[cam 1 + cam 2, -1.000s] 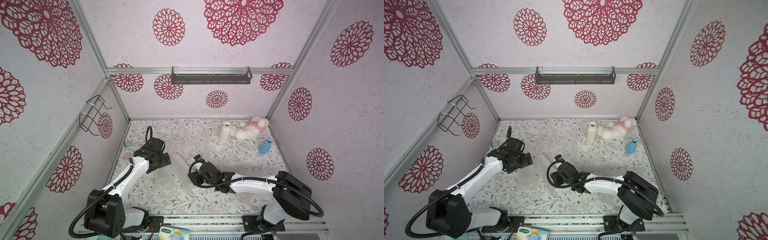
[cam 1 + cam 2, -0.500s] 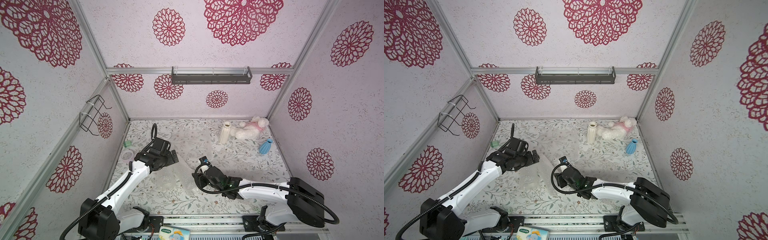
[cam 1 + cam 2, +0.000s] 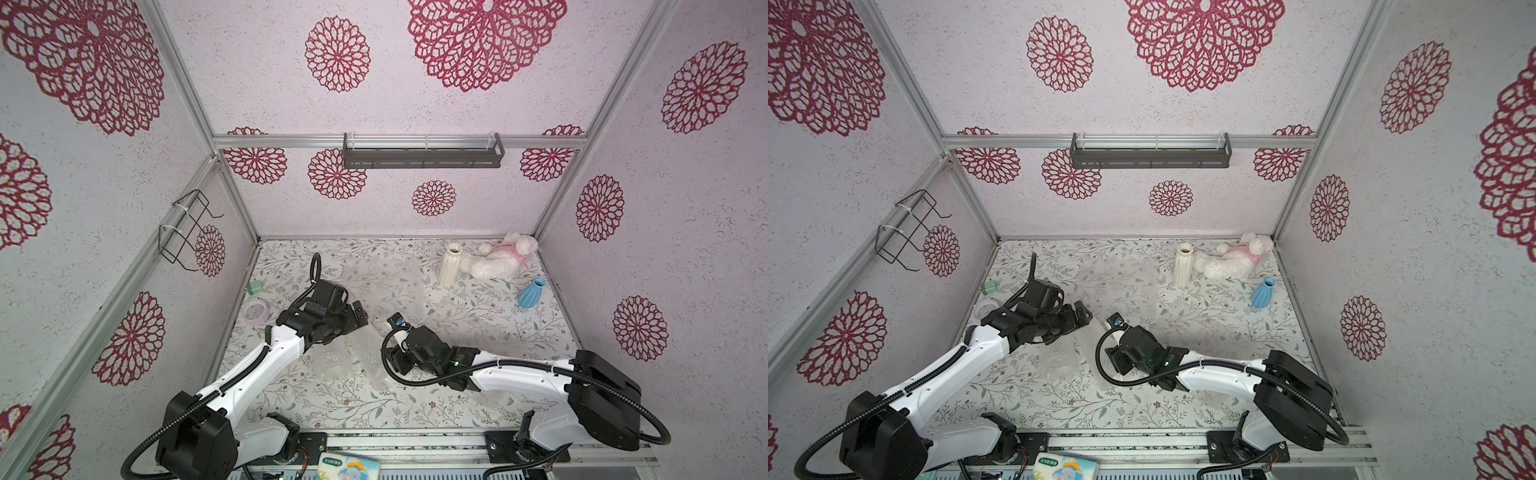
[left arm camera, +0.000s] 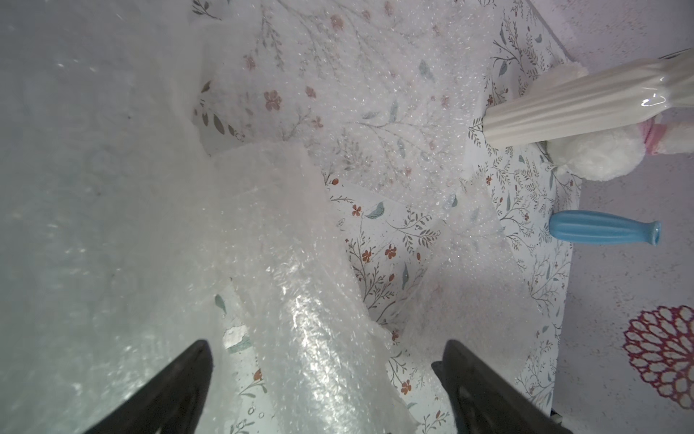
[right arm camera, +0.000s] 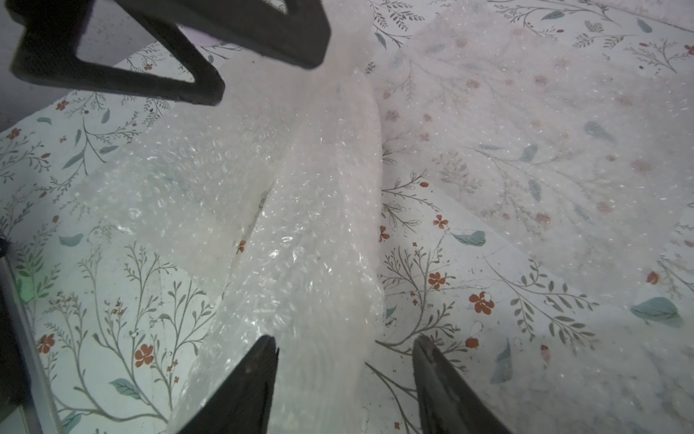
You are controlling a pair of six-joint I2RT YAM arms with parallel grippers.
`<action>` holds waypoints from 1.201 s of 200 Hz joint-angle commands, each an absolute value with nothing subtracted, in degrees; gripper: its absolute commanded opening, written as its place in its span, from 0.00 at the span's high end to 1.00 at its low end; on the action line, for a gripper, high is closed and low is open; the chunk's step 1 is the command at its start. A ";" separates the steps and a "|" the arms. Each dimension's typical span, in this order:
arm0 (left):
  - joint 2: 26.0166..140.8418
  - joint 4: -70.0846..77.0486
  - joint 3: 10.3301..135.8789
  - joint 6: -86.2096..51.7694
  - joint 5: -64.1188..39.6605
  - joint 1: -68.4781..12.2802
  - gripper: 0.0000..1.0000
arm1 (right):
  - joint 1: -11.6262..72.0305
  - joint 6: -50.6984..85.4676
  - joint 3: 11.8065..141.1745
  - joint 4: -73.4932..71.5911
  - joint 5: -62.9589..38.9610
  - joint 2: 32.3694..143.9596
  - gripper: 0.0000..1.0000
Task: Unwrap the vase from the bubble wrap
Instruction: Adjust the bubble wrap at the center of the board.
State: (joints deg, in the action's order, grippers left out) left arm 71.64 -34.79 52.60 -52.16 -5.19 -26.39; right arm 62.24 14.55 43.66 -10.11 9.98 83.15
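Both the left tool (image 4: pixel 325 344) and the right tool (image 5: pixel 345 342) gape open astride the crumpled bubble wrap (image 3: pixel 359 361), lower-centre on the bench (image 3: pixel 332 399); it looks light, limp and slippery, probably best pinched at a loose edge.

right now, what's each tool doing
Left tool: open, gripping nothing.
Right tool: open, straddling the clear crinkly bubble wrap, not clamped.

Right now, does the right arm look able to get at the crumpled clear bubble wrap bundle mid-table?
Likely yes: the near end of the crumpled clear bubble wrap bundle lies between the open jaws of the right gripper, with nothing in the way. The left gripper, jaws open, is at the bundle's far end.
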 commanded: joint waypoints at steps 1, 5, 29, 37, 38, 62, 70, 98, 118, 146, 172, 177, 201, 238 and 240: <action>73.56 -31.84 52.12 -54.57 -5.84 -26.72 0.02 | 60.47 12.44 44.46 -9.90 8.36 83.30 0.40; 73.99 -31.70 52.12 -54.65 -5.84 -26.70 0.02 | 59.99 12.77 44.39 -10.33 7.59 83.36 0.40; 76.40 -29.98 52.12 -55.24 -6.57 -26.69 0.02 | 58.08 14.29 44.03 -12.50 4.89 84.22 0.40; 77.32 -29.29 52.25 -55.59 -6.91 -26.67 0.02 | 57.97 14.45 44.48 -12.47 4.68 84.82 0.40; 77.42 -29.19 52.27 -55.66 -6.88 -26.70 0.02 | 57.94 14.48 44.52 -12.43 4.67 84.91 0.40; 80.90 -28.36 53.40 -56.11 -7.08 -26.72 0.02 | 57.83 16.47 44.44 -12.80 4.86 86.21 0.41; 82.15 -27.94 53.89 -56.00 -7.35 -26.70 0.02 | 57.84 17.71 43.89 -13.17 5.26 86.43 0.42; 87.00 -27.69 56.23 -54.87 -7.11 -26.90 0.03 | 58.39 20.40 41.91 -14.77 5.42 86.41 0.43; 89.60 -27.35 58.33 -54.15 -7.70 -27.57 0.03 | 60.12 21.21 40.57 -15.32 6.16 85.97 0.44; 92.36 -26.57 61.63 -53.45 -7.96 -29.01 0.03 | 62.04 23.25 38.64 -16.94 6.05 85.43 0.44; 95.27 -26.50 64.51 -52.95 -8.54 -30.29 0.04 | 63.48 24.02 38.28 -16.37 8.17 84.82 0.44; 95.67 -26.61 64.95 -52.80 -8.60 -30.60 0.04 | 63.46 23.99 38.09 -16.19 8.57 84.46 0.45; 96.09 -27.27 66.00 -52.34 -8.46 -31.22 0.04 | 63.46 23.67 36.75 -15.98 10.92 81.70 0.44; 93.26 -29.59 65.93 -50.91 -7.30 -31.06 0.04 | 63.29 22.61 36.48 -14.10 15.52 77.17 0.45; 93.01 -29.68 65.92 -50.85 -7.30 -31.10 0.04 | 63.31 22.59 36.45 -14.12 15.59 76.93 0.44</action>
State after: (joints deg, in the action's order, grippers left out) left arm 95.64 -28.27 65.04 -52.18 -8.27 -30.92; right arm 63.18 22.55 36.16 -14.85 11.18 80.88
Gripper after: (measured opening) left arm 0.962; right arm 0.556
